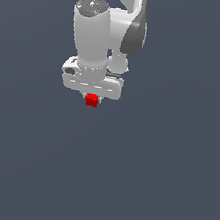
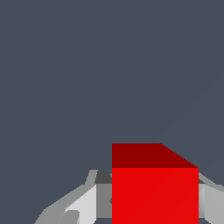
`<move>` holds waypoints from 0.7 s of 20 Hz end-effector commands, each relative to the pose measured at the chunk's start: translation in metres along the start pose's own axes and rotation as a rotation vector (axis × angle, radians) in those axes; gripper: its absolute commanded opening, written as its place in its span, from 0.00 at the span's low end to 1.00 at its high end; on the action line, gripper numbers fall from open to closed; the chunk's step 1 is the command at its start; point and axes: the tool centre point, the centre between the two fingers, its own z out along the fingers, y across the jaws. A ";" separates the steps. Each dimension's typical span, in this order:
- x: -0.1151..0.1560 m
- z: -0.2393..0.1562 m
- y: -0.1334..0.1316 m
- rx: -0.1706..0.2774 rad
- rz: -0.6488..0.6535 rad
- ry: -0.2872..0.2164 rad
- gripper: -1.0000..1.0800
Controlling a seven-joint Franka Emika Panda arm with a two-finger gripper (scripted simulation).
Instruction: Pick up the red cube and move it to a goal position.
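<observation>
Plain grey ground (image 1: pixel 159 191) lies open on every side of the claw (image 1: pixel 91 99), with no edge in sight. The white arm (image 1: pixel 94 33) reaches straight down, wrist vertical. The claw is narrowed onto the cube (image 1: pixel 91 100), fingers (image 2: pixel 83 203) pressing its two sides

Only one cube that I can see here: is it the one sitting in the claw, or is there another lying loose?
Just one: the red cube, sitting between the fingers of the claw. The wrist view shows it filling the gap. No other cube shows in either view.
</observation>
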 end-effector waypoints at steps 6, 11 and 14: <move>0.005 -0.053 0.009 0.000 0.000 -0.001 0.00; 0.008 -0.070 0.012 0.000 0.000 -0.001 0.00; 0.009 -0.074 0.013 0.000 0.000 -0.001 0.00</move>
